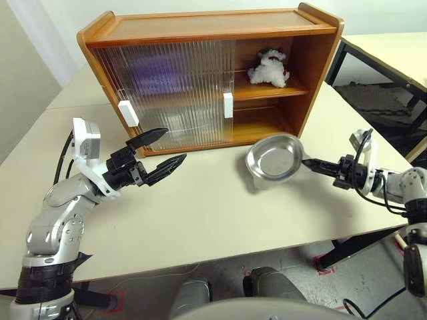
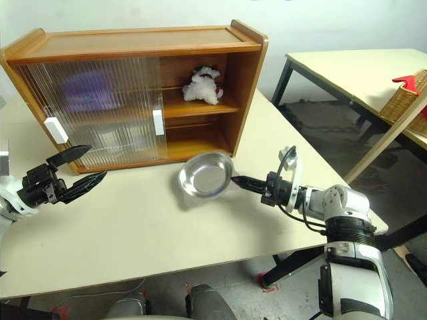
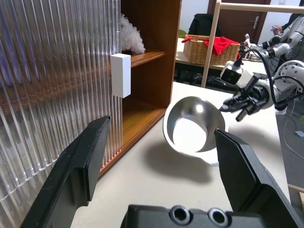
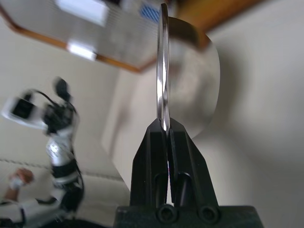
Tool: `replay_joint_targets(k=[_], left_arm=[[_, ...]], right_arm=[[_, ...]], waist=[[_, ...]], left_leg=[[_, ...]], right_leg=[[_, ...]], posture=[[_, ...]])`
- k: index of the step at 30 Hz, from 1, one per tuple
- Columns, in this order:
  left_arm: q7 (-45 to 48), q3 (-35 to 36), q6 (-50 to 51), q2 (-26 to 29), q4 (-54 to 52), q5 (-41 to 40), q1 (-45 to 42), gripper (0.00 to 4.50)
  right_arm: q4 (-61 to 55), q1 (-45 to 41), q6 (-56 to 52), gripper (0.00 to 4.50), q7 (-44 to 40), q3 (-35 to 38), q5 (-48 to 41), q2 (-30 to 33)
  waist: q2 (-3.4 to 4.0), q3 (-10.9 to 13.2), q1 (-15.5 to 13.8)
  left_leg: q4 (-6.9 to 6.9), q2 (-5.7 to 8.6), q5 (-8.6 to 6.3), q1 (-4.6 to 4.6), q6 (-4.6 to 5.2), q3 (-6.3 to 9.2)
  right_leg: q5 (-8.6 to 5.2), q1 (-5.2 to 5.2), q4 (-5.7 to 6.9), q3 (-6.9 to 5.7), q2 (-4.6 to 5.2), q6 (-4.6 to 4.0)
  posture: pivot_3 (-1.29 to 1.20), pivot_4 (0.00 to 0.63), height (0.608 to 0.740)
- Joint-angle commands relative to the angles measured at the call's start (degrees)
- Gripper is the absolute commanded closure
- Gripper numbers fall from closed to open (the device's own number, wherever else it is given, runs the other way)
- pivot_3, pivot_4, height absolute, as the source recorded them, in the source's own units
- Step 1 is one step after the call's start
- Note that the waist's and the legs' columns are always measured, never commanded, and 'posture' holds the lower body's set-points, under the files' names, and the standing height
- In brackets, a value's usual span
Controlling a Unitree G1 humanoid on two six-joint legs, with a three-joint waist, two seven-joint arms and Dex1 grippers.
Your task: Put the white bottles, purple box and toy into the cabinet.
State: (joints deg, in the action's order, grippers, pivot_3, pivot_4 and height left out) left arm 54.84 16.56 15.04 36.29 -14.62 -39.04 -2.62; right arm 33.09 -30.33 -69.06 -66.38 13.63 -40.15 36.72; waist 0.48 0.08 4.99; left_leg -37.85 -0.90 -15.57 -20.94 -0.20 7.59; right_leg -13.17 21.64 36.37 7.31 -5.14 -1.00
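so the left gripper (image 1: 158, 153) is hovering with its fingers spread wide and nothing in them, right in front of the cabinet (image 1: 200, 27) and its ribbed doors. purple box (image 1: 157, 70) looks like a blur behind the glass on the top shelf, toy (image 1: 269, 67) sits in the open section beside it. can't make out the white bottles. over on the right, the right gripper (image 1: 308, 163) is pinched on the rim of the metal dish (image 1: 273, 157), tipped up off the table (image 1: 200, 220). guessing the dish is being cleared aside, next is setting it down flat somewhere out of the way
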Motion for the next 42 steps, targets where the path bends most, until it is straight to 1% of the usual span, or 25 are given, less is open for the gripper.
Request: replay_joint_targets(k=[1, 7, 12, 15, 22, 31, 36, 42], left_arm=[[0.1, -0.4, 0.7, 0.5, 0.1, 0.3, -0.5, 0.0], [0.5, -0.4, 0.6, 0.6, 0.6, 0.5, -0.8, 0.0], [0.9, -0.1, 0.0, 0.4, 1.1, 0.7, -0.7, 0.0], [1.0, -0.3, -0.4, 0.1, 1.3, 0.9, -0.5, 0.0], [0.6, -0.2, -0.5, -0.4, 1.2, 0.7, -0.7, 0.0], [0.0, -0.1, -0.1, -0.2, 0.8, 0.7, -0.9, 0.0], [-1.1, -0.7, 0.8, -0.2, -0.7, 0.4, -1.1, 0.0], [-1.9, -0.7, 1.5, -0.2, -1.5, 0.2, -1.2, 0.0]], right_arm=[[0.8, -1.0, -0.3, 4.49, 2.0, 3.0, -1.7, -1.2], [1.1, -1.7, 1.9, 4.49, 4.5, 4.5, -1.4, -3.2], [2.0, -2.8, 4.5, 4.49, 7.8, 7.4, -2.0, -5.9], [2.1, -2.8, 7.8, 4.49, 8.9, 7.6, -1.2, -7.1], [3.3, -3.3, 9.9, 4.49, 9.8, 6.4, -0.6, -8.4], [2.9, -4.5, 13.9, 4.49, 16.0, 7.9, -0.6, -13.2], [4.2, -6.3, 16.1, 4.49, 21.4, 11.9, -2.1, -16.2], [4.1, -6.7, 16.5, 4.49, 23.6, 11.4, -1.4, -17.5]], waist=[[0.0, 0.0, 0.0], [0.0, 0.0, 0.0], [0.0, 0.0, 0.0], [0.0, 0.0, 0.0], [0.0, 0.0, -0.1], [0.01, 0.0, 0.0], [0.02, 0.0, 0.0], [0.02, 0.0, 0.0]], left_leg=[[0.0, -0.01, 0.0, 0.0, 0.0, 0.0], [0.0, -0.01, -0.02, -0.01, 0.03, 0.04], [0.0, -0.04, -0.02, 0.0, 0.04, 0.15], [0.0, -0.05, -0.03, 0.0, 0.05, 0.3], [0.01, -0.02, -0.04, -0.03, 0.07, 0.46], [0.02, -0.04, -0.04, -0.01, 0.07, 0.57], [0.02, -0.04, -0.04, -0.04, 0.07, 0.6], [0.05, -0.04, -0.05, -0.04, 0.08, 0.65]], right_leg=[[0.0, -0.01, 0.0, -0.01, -0.01, 0.0], [0.0, 0.01, 0.0, 0.0, 0.0, 0.0], [0.03, 0.03, 0.01, 0.0, 0.0, -0.01], [0.04, 0.04, 0.01, 0.01, -0.01, -0.01], [0.03, 0.06, 0.01, 0.0, 0.0, 0.01], [0.09, 0.06, 0.01, -0.02, -0.03, 0.0], [0.09, 0.09, 0.01, -0.02, -0.03, -0.01], [0.09, 0.1, 0.01, -0.03, -0.03, -0.04]], posture=[[-0.13, 0.0, 0.74], [-0.13, 0.0, 0.74], [-0.12, 0.0, 0.74], [-0.12, 0.0, 0.74], [-0.12, 0.0, 0.74], [-0.12, 0.0, 0.74], [-0.12, 0.0, 0.74], [-0.12, 0.0, 0.74]])
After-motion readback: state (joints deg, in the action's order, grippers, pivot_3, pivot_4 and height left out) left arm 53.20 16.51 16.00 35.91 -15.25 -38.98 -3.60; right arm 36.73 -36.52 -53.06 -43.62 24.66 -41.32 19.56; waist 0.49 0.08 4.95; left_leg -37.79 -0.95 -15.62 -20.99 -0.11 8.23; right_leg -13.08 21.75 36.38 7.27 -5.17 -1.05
